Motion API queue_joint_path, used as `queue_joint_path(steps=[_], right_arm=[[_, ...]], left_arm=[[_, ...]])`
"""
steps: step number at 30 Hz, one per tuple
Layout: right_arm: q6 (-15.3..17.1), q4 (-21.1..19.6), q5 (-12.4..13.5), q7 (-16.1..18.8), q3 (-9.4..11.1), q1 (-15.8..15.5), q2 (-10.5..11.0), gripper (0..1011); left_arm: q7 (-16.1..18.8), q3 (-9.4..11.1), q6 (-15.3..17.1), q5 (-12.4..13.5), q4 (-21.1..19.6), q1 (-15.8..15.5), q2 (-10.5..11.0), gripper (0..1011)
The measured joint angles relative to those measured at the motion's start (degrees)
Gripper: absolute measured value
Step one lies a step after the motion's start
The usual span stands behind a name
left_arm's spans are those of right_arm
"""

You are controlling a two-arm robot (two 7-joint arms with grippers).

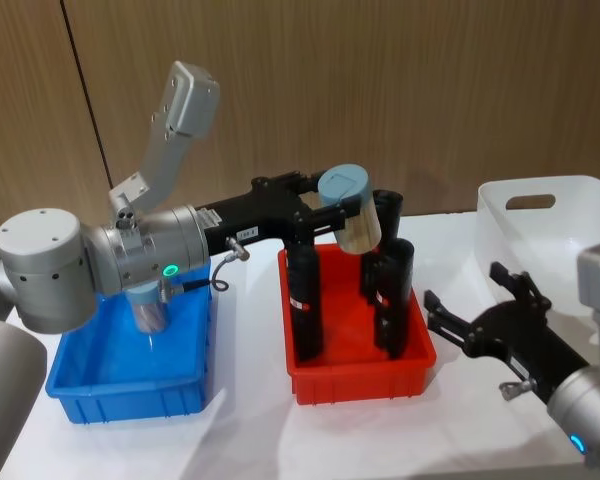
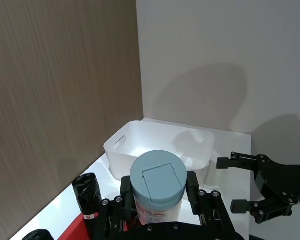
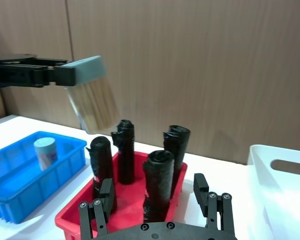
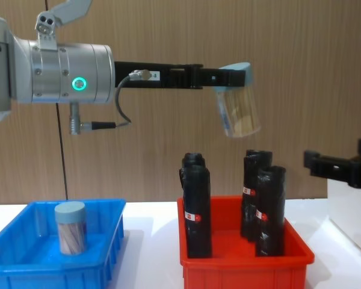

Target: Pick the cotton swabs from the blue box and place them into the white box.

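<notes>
White counter (image 1: 250, 425): my left gripper (image 4: 231, 77) clamps a clear blue-lidded swab jar (image 4: 240, 114) at twelve o'clock; right gripper (image 1: 462, 283), four o'clock, spread.

No writing here can be read.
A small white sticker (image 4: 153, 74) on the black body of the left gripper (image 4: 234, 77) carries dark characters too small to make out. The tall black rolls (image 4: 196, 192) in the red rectangular plastic bin (image 4: 246, 268) wear red labels (image 4: 194, 215) with white marks, illegible. The clear cylindrical swab jar (image 2: 157, 176) shows faint red print (image 2: 151, 218), likewise unreadable.
</notes>
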Motion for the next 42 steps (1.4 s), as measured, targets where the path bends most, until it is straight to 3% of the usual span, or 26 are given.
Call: queue_joint_path(steps=[10,23,42], right_arm=[[5.3,1.1,-2.4,6.3,-0.3,4.8,-0.9,1002],[9.7,5.0,-4.4,13.1,-0.8,11.4,-2.9,1002],[12.0,9.4,-4.9,17.3,-1.7,17.2,-5.4,1002]], left_arm=[[-0.4,0.1,0.0,0.1,0.5,-0.4,-0.2,653],[-0.6,0.2,0.0,0.1,0.7,-0.6,-0.4,653],[-0.7,0.2,0.0,0.1,0.8,-0.7,-0.4,653]])
